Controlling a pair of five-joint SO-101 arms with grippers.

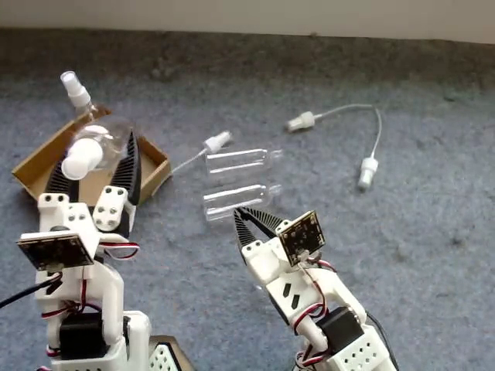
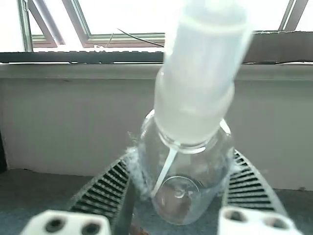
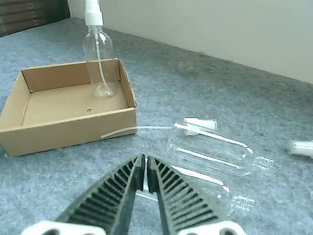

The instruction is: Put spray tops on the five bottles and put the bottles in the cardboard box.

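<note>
one capped bottle [image 2: 183, 186] held over the cardboard box [image 3: 73, 128]
left gripper [image 1: 99, 151] clamps it; a second capped bottle [image 3: 98, 54] stands in the box's far corner. right gripper [image 3: 145, 169], jaws almost closed and empty, sits just near of two bare bottles [image 1: 236, 160] lying mid-carpet.

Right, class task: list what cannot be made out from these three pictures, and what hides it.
High view: much of the cardboard box floor, covered by the left gripper and its spray bottle.
Left wrist view: the held spray top is blurred, so whether it sits fully on is unclear.
Right wrist view: a loose spray top is cut off by the picture's edge.
</note>
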